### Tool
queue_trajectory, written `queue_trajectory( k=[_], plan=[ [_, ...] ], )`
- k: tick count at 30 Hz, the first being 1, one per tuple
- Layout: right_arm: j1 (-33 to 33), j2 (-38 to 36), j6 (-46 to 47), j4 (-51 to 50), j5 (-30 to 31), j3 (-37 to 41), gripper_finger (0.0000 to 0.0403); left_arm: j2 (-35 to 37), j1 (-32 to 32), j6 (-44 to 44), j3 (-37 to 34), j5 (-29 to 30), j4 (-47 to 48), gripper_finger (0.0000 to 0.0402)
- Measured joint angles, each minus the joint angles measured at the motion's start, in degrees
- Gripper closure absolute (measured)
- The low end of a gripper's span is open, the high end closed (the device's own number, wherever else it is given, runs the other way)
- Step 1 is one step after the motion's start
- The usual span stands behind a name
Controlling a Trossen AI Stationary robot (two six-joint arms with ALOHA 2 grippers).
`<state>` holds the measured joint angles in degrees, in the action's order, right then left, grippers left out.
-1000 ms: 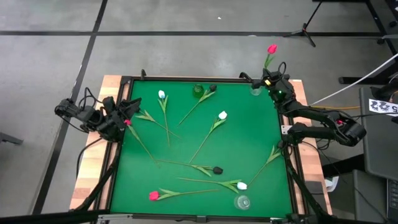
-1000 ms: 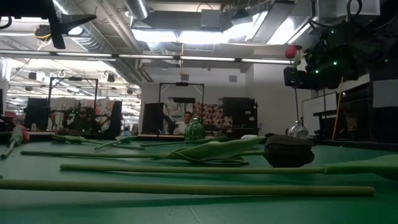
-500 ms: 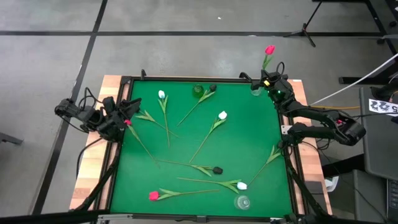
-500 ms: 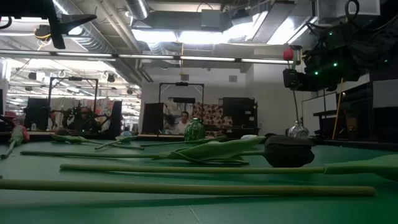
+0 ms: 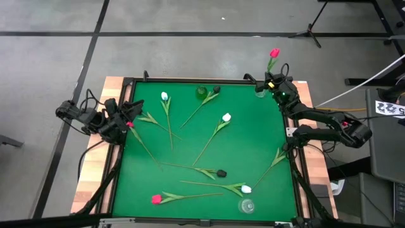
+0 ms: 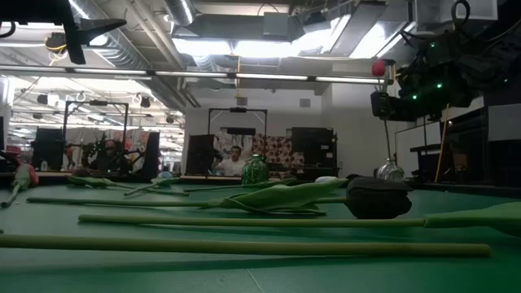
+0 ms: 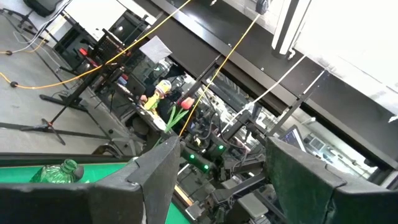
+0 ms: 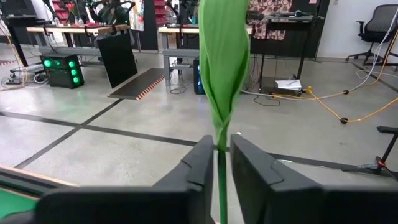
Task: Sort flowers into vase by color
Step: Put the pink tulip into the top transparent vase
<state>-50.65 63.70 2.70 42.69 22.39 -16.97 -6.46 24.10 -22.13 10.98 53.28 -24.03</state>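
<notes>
Table [image 5: 202,149]: flowers scattered across it. Right gripper [image 8: 221,163]: I see fingers pinching the red tulip [image 5: 274,52] stem above the clear vase [image 5: 260,92]; loosening early risks a miss. Left gripper [image 7: 214,186]: open, idle at the table's left edge.

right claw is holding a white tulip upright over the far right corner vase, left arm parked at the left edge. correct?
Not quite: the tulip in the right claw is red-pink, not white, as the high view shows. The claw is opening around it: it stands upright in the clear vase in the far right corner, and the left claw waits at the table's left edge.
</notes>
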Motion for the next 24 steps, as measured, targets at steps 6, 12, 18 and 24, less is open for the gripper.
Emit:
queue_trajectory(
  k=[6, 12, 18, 24],
  plan=[
    [0.0, -0.02, -0.01, 0.14, 0.06, -0.02, 0.0293, 0.0, 0.0, 0.0, 0.0, -0.02, 0.0, 0.0169],
    [0.0, -0.07, -0.06, 0.2, 1.03, -0.04, 0.0249, 0.0, 0.0, 0.0, 0.0, -0.02, 0.21, 0.0169],
    [0.0, -0.09, -0.07, 0.26, 1.05, -0.09, 0.022, 0.0, 0.0, -0.33, 0.0, -0.02, 1.11, 0.0169],
    [0.0, -2.24, -0.07, 4.82, 0.79, -0.17, 0.0216, 0.0, 0.0, -0.51, 0.0, -0.02, 1.11, 0.0169]
  ],
)
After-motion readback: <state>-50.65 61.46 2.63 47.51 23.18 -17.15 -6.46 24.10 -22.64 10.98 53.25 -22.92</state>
